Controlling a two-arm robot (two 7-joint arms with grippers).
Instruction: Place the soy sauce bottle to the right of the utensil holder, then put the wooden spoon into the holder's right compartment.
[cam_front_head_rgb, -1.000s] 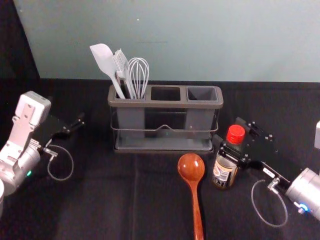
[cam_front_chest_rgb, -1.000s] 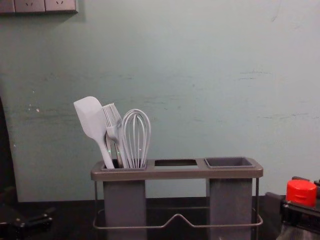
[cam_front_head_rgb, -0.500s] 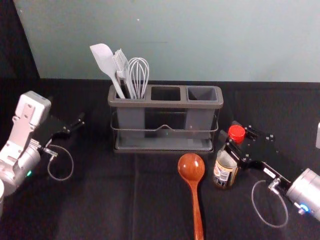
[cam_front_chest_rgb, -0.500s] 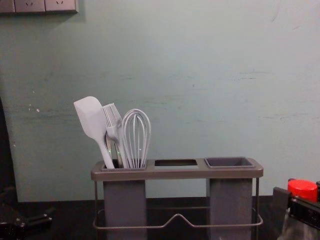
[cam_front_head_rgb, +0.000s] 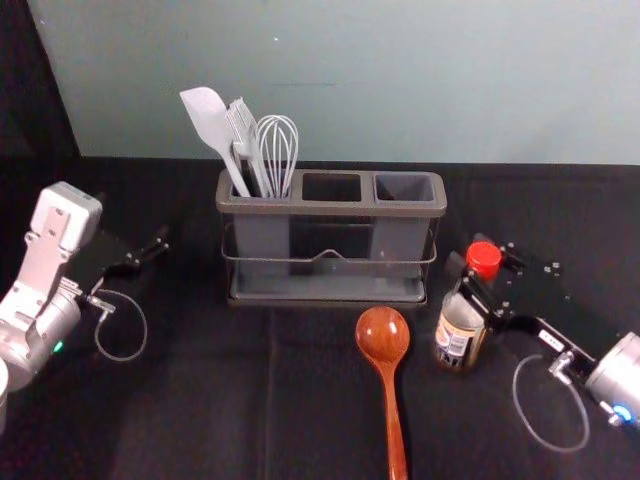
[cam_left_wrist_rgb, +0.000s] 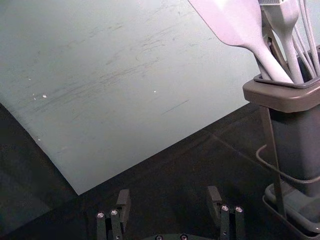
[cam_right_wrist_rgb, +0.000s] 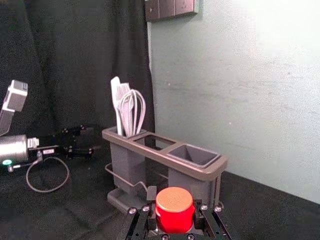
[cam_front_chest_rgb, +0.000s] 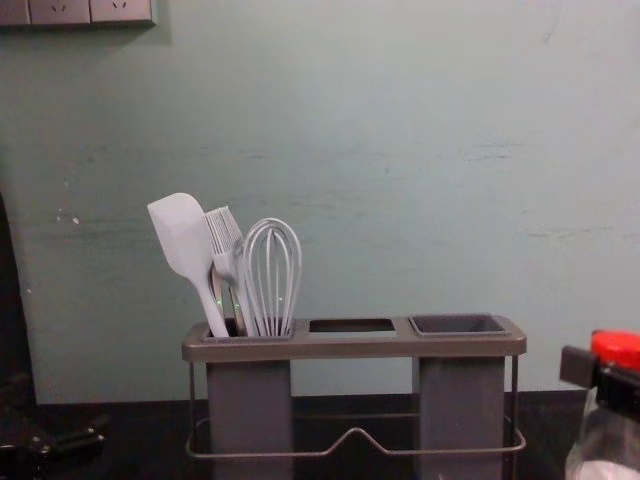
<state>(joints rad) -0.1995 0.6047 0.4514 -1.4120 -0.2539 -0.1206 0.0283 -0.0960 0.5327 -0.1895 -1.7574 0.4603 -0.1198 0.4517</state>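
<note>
Clear, round-capped bottle (cam_front_head_rgb: 458, 330) farther right

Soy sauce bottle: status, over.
Right gripper closed on bottle, front-right of holder. Left gripper open, idle left of holder. Wooden spoon lies left of bottle, probably not in the way.

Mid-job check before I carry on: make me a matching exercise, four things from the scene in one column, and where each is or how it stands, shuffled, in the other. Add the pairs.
Things
1. soy sauce bottle
2. wooden spoon
3. whisk
4. left end effector

Places and states
A. standing in the left compartment of the utensil holder
B. open, off to the left of the holder
C. gripped near its red cap by the right end effector
D. lying in front of the holder, bowl end toward it

Pairs: 1-C, 2-D, 3-A, 4-B
</note>
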